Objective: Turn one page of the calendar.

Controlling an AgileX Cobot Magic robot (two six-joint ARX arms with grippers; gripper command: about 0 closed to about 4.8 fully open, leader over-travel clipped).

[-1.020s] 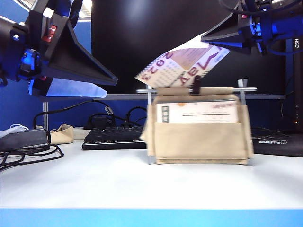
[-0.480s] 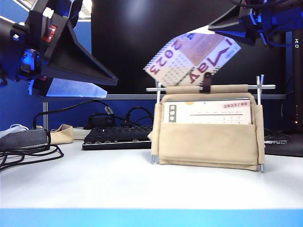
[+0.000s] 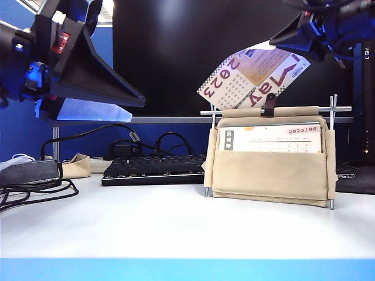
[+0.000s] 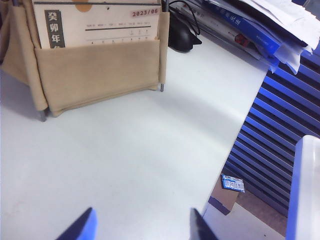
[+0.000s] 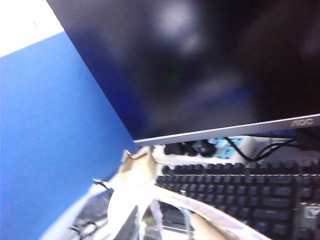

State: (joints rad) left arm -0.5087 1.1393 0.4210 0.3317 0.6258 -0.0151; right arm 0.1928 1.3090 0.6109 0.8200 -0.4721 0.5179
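Calendar [image 3: 270,159]: stands on the white tabletop [image 3: 146,228], right of centre, beige pouch facing near, front sheet marked "2023/06".
Page [image 3: 253,79]: lifted above the calendar's top rod, tilted, picture side and brown lettering showing upside down; upper right corner clamped in the right gripper [image 3: 285,42], fingers shut on it, high at the right.
Left gripper [image 4: 141,226]: high at the left, well apart from the calendar, fingers [image 4: 80,227] about half open, holding nothing.
Behind: black monitor [image 3: 193,52], directly beyond the raised page; black keyboard [image 3: 153,170] left of the calendar.
Far left: cables [image 3: 35,190], small beige item [image 3: 75,166].
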